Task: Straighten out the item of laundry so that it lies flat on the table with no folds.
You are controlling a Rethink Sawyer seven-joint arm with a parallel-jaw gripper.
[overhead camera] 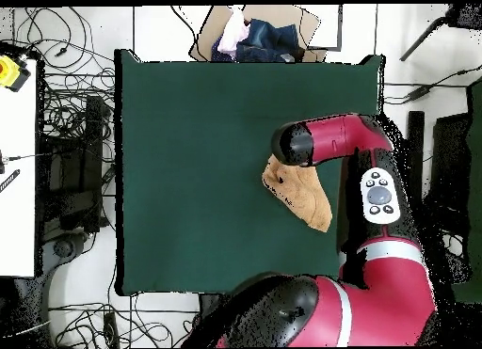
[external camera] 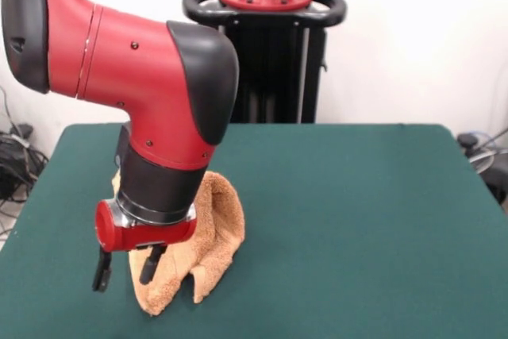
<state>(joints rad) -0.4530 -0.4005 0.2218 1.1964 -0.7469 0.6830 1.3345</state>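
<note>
Lower left of frame: the gripper [external camera: 126, 267], fingers parted and empty, beside the bunched towel [external camera: 208, 236] (best pinch an outer corner, then draw outward).

The red arm [overhead camera: 329, 138] is reaching over the green table [overhead camera: 188, 157], its wrist covering the crumpled tan towel's [overhead camera: 303, 197] upper edge.

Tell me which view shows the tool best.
The front view. There the tool hangs below the red wrist with both dark fingers visible and apart, just in front of the bunched towel. In the overhead view the arm covers the tool entirely; only part of the towel shows.
</note>
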